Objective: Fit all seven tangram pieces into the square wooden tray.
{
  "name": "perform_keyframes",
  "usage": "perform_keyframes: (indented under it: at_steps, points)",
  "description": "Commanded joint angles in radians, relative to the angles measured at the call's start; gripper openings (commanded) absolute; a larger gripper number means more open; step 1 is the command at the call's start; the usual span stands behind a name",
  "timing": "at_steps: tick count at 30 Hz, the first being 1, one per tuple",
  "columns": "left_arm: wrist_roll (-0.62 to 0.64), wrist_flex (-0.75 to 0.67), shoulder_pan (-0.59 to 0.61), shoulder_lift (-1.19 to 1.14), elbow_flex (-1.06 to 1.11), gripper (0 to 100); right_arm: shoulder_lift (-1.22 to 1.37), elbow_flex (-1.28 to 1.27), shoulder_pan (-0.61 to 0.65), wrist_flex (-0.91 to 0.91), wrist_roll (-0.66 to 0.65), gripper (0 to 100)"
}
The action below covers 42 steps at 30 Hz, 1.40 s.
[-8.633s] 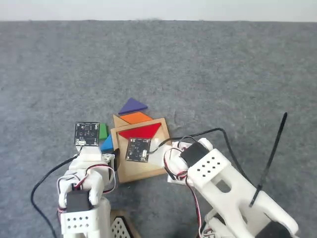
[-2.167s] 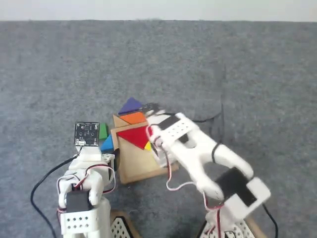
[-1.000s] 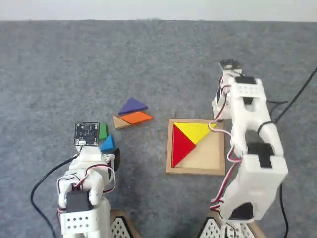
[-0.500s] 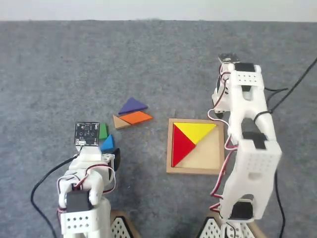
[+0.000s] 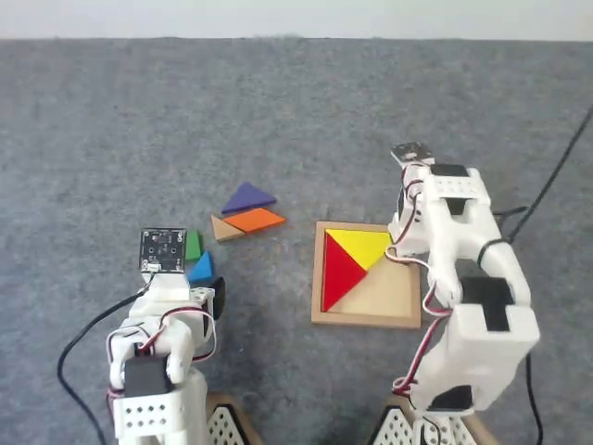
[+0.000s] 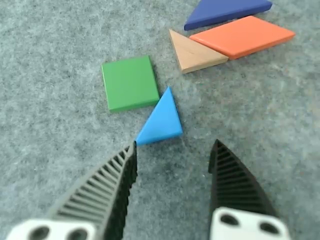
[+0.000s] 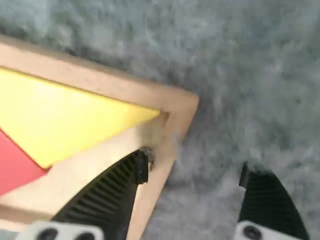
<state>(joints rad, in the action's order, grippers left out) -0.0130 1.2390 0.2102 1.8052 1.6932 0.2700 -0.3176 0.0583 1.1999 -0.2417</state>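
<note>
I see a grey, felt-like worktop (image 5: 111, 120). The tray (image 5: 366, 320) is pale wood, with a yellow triangle (image 5: 363, 246) and a red triangle (image 5: 338, 273). On the grey: a dark purple triangle (image 5: 246, 197), orange parallelogram (image 5: 254, 220), tan triangle (image 5: 223, 227), green square (image 6: 129, 82), blue triangle (image 6: 161, 122). My left hand (image 6: 175, 147) and right hand (image 7: 194, 165) have black ribbed fingers on white bases.

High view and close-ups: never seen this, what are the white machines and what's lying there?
They are two robot arms at a grey table. The high view looks down; each close-up comes from a camera on one arm's wrist. The left gripper, open, hovers by a blue triangle, green square, tan wooden triangle, orange parallelogram and purple triangle. The right gripper, open, straddles a corner of the square wooden tray, holding a red triangle and a yellow triangle. Neither holds anything.
</note>
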Motion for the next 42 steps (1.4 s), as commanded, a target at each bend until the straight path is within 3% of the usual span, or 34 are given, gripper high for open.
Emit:
perform_keyframes:
  at_steps: [1,21,34,42]
  points:
    - [-0.005,0.005,0.002,0.018,-0.010,23,0.119,0.146,-0.002,-0.025,0.038,29.2]
    - [-0.005,0.005,0.002,0.018,-0.010,23,0.561,0.908,0.002,0.044,0.164,24.6]
    - [-0.005,0.005,0.002,0.018,-0.010,23,0.745,1.456,0.031,0.450,0.229,24.5]
    - [-0.005,0.005,0.002,0.018,-0.010,23,0.740,1.582,0.044,0.593,0.192,24.2]
